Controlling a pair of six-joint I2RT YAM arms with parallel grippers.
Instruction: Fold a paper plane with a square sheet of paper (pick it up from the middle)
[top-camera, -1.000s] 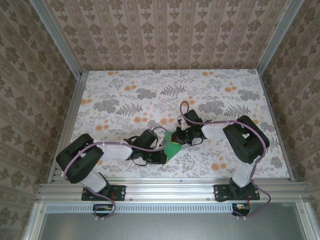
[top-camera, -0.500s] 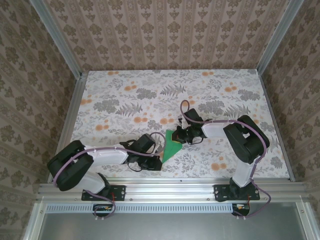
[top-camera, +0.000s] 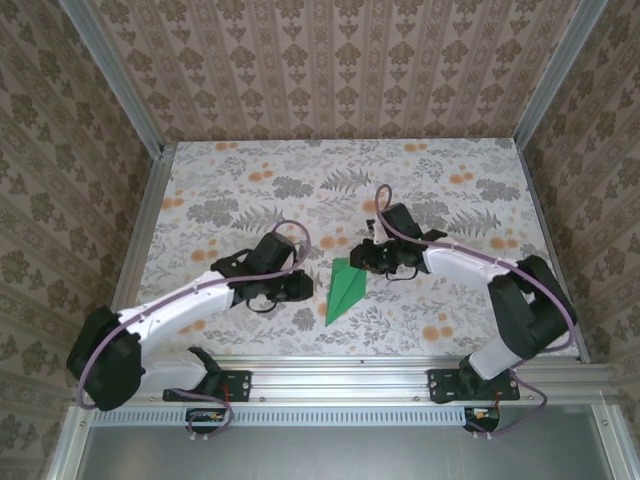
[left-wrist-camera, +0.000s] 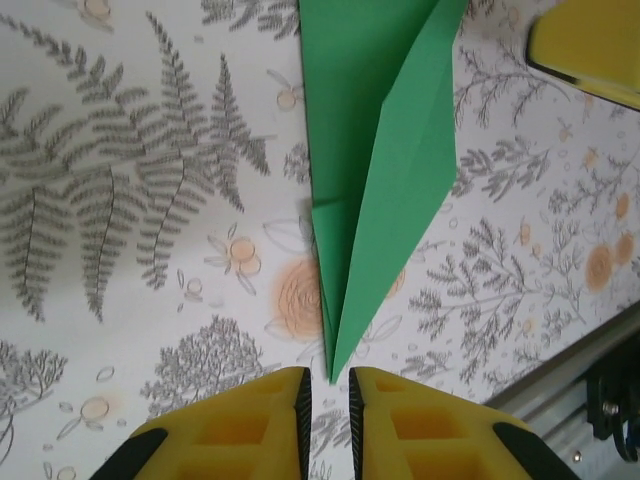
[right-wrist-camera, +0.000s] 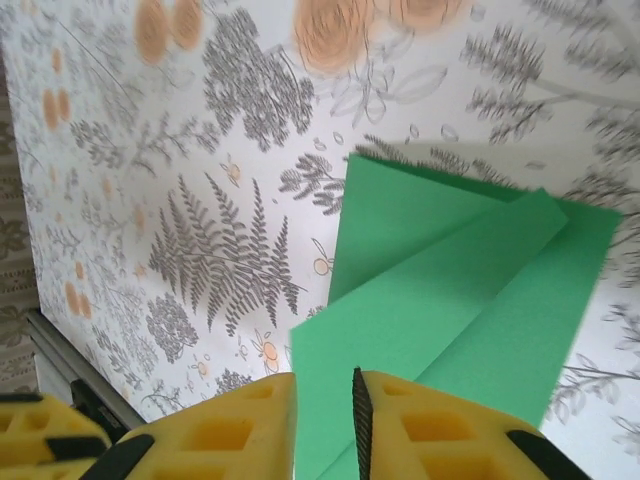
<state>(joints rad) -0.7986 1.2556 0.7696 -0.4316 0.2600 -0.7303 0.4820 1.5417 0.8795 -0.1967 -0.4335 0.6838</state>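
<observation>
Late step, by the look: folding mostly done, shape already a dart. Nearest, left claw (left-wrist-camera: 329, 382): barely parted, only a slit, gripping nothing. Just ahead of its tips, but well below them: pointed nose of the square sheet of paper (left-wrist-camera: 375, 170), folded to a narrow green dart, flat on the floral bench (left-wrist-camera: 130, 300). From above: nose toward the near edge, left claw just beside the dart's left flank. Farther back, over the wide tail: right claw (right-wrist-camera: 325, 388), parted a little, green seen flat through the gap, apparently not pinched. Next, likely: lift both claws farther off the dart, or regrip mid-body if one more crease wanted. Calls for a light touch; thin paper, easily shifted.
</observation>
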